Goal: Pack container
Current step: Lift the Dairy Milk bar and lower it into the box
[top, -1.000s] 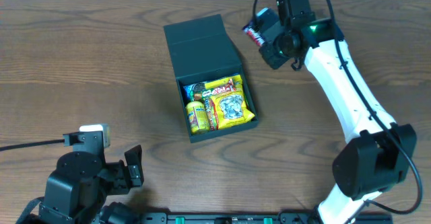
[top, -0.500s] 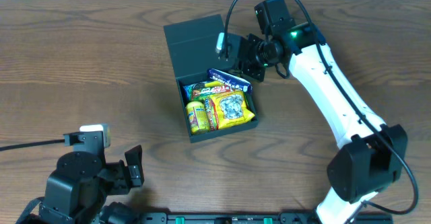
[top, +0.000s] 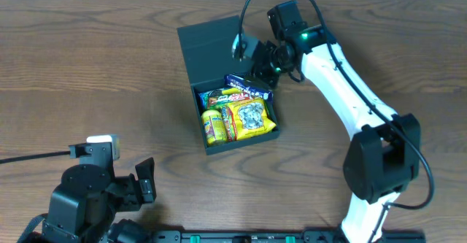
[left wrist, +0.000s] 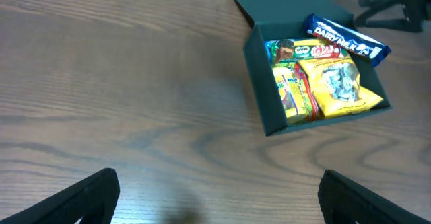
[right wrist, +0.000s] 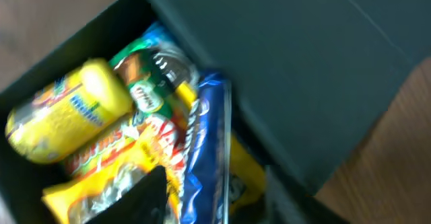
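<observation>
The container [top: 237, 142] is a matte black square box in mid table, its flap lid [top: 211, 40] folded back. It holds several snack packets, among them a yellow bag [top: 251, 118]. A blue Dairy Milk bar [top: 248, 87] lies across the box's back right corner on top of the others. My right gripper [top: 260, 71] hovers over that corner, open, with the bar [right wrist: 209, 150] between its spread fingers and a gap on each side. My left gripper [top: 139, 188] is open and empty, raised at the front left, far from the box [left wrist: 259, 83].
Bare wooden table [top: 87, 75] lies all round the box. A cable [top: 33, 157] runs off the left edge near my left arm. The right arm reaches in from the front right across the table.
My right gripper swung left from beside the box to over its back corner, carrying the blue bar, which now rests on the packets. The left arm has not moved.
</observation>
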### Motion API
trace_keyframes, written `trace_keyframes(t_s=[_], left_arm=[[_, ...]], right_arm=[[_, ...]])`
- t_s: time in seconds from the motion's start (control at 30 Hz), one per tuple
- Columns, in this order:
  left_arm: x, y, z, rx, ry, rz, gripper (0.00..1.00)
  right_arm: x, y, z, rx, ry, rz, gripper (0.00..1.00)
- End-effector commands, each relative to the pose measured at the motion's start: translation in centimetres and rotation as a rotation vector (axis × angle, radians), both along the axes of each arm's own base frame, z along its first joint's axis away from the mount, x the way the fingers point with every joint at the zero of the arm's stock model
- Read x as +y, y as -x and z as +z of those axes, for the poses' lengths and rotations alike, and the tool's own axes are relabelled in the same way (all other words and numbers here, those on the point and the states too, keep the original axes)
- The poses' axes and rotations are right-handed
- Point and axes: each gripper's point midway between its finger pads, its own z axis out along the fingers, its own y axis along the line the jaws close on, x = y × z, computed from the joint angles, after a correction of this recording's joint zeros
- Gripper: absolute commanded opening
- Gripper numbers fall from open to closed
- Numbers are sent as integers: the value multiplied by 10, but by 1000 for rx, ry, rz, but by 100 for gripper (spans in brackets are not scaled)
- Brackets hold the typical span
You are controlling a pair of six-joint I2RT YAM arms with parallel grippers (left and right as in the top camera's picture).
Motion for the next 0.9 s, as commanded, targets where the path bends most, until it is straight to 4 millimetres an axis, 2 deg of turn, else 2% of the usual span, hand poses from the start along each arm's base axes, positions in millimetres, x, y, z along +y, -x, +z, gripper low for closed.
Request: trace_keyframes(t_s=[0.0, 0.13, 0.23, 0.53, 0.67, 0.87], left_arm=[[1, 1, 0, -4, -16, -10, 96], [2, 1, 0, -2, -17, -10, 95], [1, 1, 0, -4, -16, -10, 95], [1, 1, 0, -4, -14, -11, 96], [1, 1, 0, -3, -13, -12, 96], [1, 1, 0, -3, -13, -12, 95]], right_arm=[[-5, -9, 7, 59, -35, -160, 54], [-8, 2, 0, 2, 50, -1, 59], [-11, 2, -7, -34, 134, 22, 64], [-12, 5, -34, 17, 169, 52, 61], [-12, 5, -45, 34, 178, 61, 55], [-12, 5, -55, 55, 186, 62, 38]])
